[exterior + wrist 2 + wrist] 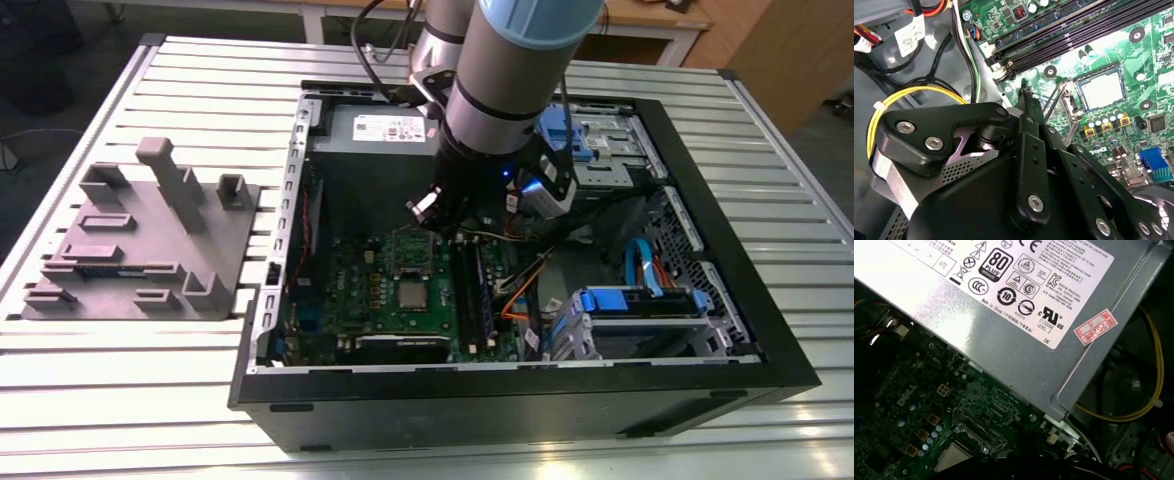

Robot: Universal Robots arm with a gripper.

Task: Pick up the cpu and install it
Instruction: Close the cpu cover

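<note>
A desk point(134, 400) of pale metal slats carries an open black case point(534, 400). A grey fixture point(134, 250) stands on the slats to the exterior view's left of it. Wooden furniture and dark floor lie beyond the desk's far edge.

The arm point(514, 80) reaches down into the case, between the power supply point(380, 128) and the green board point(347, 290). Its fingers point(1026, 107) look pressed together into one narrow tip, with nothing held between them. The tip hangs over the board just beside the raised socket frame point(1063, 102); I cannot tell whether it touches it.

The cpu point(1101, 89) lies flat in the socket on the board, apart from the fingers. In the first wrist view it sits below the power supply's labelled side point(1004, 330). A yellow cable point(919, 92) loops behind the fingers' black links.
</note>
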